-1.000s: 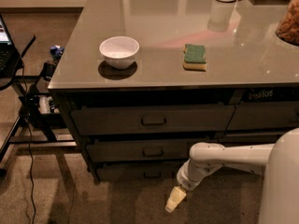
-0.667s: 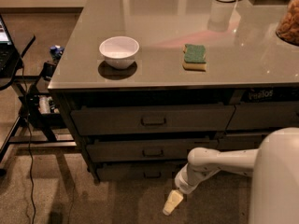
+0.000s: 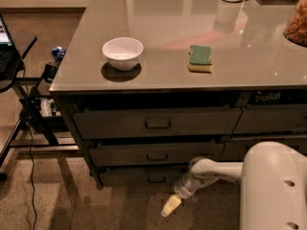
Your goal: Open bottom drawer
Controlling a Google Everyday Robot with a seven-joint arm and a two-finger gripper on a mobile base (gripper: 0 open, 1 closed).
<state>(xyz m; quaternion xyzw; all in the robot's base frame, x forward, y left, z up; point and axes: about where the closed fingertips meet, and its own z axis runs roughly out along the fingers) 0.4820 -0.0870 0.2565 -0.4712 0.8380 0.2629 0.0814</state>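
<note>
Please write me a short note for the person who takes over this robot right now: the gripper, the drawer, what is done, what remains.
Bottom drawer: looks shut; its handle is untouched.
Gripper: hangs low, just below and to the right of that handle, apart from it.
Done: nothing on the drawer yet.
Left: bring the gripper up to the handle, grip it, pull the drawer out.

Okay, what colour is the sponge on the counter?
Sponge: green over yellow, camera view; gripper hangs low before bottom drawer.
</note>
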